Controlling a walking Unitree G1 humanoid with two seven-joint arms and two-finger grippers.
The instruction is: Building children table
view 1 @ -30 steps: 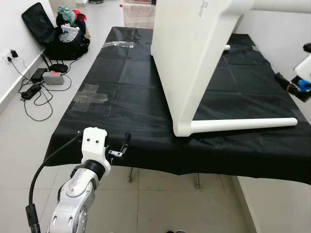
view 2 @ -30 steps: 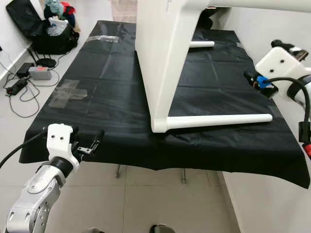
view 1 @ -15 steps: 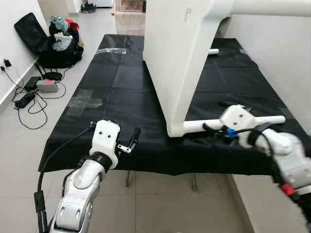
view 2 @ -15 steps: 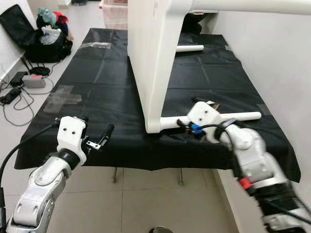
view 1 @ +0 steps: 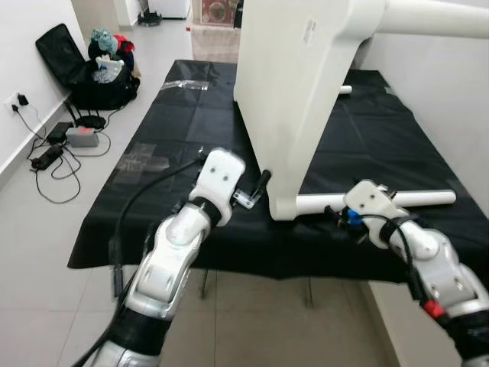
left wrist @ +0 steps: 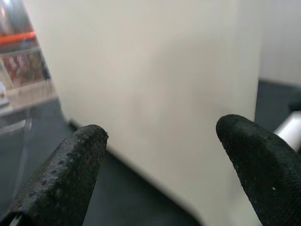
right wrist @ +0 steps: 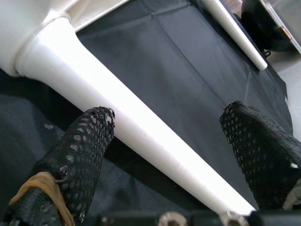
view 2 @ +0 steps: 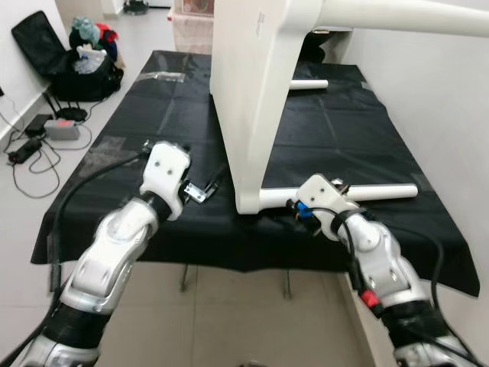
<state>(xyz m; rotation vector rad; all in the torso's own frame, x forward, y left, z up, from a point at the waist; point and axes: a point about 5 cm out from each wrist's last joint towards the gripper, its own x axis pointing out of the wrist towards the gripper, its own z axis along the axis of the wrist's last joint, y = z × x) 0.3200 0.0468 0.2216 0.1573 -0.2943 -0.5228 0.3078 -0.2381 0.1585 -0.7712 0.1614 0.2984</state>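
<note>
1. Children's table [view 1: 294, 92], white and partly assembled, stood on its side on the black cloth [view 1: 191, 145] covering the long workbench; its flat top panel rose upright, one round leg [view 1: 382, 200] lay along the cloth from the panel's lower corner, and another leg [view 2: 405, 15] projected from the upper corner.
2. Left gripper [view 1: 256, 189] was held just beside the near edge of the upright panel, close to its lower corner. In the left wrist view its two black fingers [left wrist: 70, 174] stood wide apart with the white panel [left wrist: 155, 89] seen between them; they held nothing, and contact with the panel could not be told.
3. Right gripper [view 2: 302, 210] sat at the lower leg, near the joint with the panel. In the right wrist view its fingers [right wrist: 82, 155] were spread wide on either side of the white leg [right wrist: 127, 122], not closed on it; a rubber band [right wrist: 44, 188] wrapped one finger.
4. Another white table leg lay farther back on the cloth, well apart from both grippers.
5. Patches of clear tape [view 1: 145, 157] marked the cloth on the robot's left side.
6. On the tiled floor [view 1: 46, 237] to the left lay a black bag [view 1: 92, 65] holding clothes, with a power strip and cables [view 1: 53, 149] near the wall.
</note>
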